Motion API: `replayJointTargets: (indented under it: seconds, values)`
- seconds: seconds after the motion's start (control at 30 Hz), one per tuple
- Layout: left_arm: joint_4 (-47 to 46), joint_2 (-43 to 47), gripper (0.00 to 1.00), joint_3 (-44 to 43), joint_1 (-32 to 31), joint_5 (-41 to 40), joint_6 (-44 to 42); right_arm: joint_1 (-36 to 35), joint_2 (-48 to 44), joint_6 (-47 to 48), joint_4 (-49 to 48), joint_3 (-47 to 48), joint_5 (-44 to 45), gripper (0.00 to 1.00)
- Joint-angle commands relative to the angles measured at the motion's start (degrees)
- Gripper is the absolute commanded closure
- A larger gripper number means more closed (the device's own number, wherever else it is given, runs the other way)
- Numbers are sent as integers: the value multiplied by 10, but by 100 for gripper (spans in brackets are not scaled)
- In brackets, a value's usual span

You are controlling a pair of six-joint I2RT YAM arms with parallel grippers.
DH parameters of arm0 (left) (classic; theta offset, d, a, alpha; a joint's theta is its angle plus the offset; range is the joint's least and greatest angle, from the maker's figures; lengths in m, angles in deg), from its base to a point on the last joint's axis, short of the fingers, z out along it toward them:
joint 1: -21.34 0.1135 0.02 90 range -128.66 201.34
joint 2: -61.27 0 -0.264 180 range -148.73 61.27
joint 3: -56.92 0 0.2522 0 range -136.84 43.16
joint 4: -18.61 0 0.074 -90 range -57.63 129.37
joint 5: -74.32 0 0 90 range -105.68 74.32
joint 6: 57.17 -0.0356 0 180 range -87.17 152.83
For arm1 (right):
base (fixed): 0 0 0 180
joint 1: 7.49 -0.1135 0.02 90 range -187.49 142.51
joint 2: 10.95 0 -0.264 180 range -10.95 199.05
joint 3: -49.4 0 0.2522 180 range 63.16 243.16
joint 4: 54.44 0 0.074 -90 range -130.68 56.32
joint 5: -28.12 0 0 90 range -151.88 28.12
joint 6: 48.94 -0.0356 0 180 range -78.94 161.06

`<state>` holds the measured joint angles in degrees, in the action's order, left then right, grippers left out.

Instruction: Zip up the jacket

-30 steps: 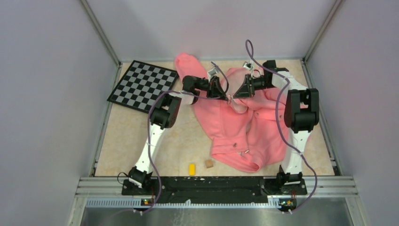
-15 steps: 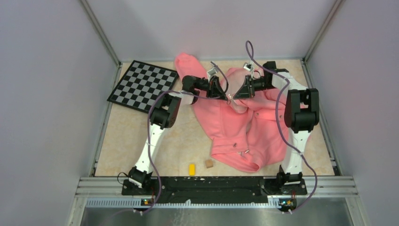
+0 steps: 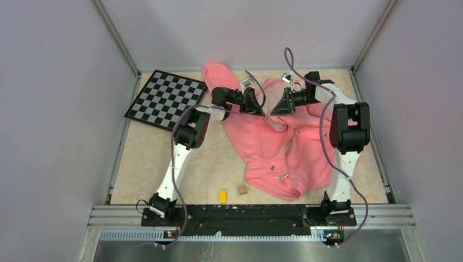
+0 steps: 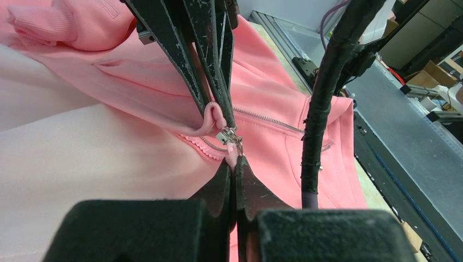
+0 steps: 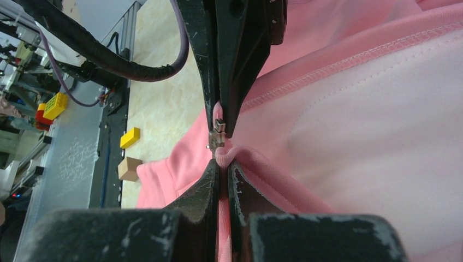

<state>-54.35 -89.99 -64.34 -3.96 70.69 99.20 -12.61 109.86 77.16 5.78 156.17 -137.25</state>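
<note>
The jacket point(image 3: 278, 147) lies crumpled on the table point(image 3: 147, 158), right of centre, running from the far edge toward the near one, with its front open and the paler lining point(image 4: 82, 153) turned up. Both arms reach inward and meet tip to tip over its far half. The left gripper point(image 4: 236, 166) is closed, its jaws pinching a small tab of pink fabric just below the zipper slider point(image 4: 228, 135). The right gripper point(image 5: 221, 166) is likewise closed on a fold of the jacket's edge on the other side of the slider, so the metal piece sits between the two sets of tips. A run of zipper teeth point(image 4: 267, 119) leads away from the slider, unjoined. The step in hand appears to be seating the two front edges together at the slider; closure along the track has not begun. The next move calls for one gripper to hold the fabric taut at the base while the other takes the pull itself, not the cloth, and draws it along the teeth. Whether the opposite edge is already engaged in the slider cannot be told. Slack fabric near the slider is likely to snag.
</note>
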Motion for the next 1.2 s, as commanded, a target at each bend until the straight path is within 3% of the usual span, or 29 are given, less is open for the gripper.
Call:
replayJointTargets:
  seconds: [0.0,0.6,0.83,1.17]
  values:
    - [-33,5,100,-30,-7,9,12,-14,-16,28,7,19,-38,100]
    - [-94,-4,100,-30,1,23,52,-11,-33,30,6,8,-28,100]
    - [-95,-8,100,-37,1,27,54,-15,-20,71,52,31,-41,100]
    - [-112,-11,100,-36,-2,32,71,-14,-29,39,12,17,-42,100]
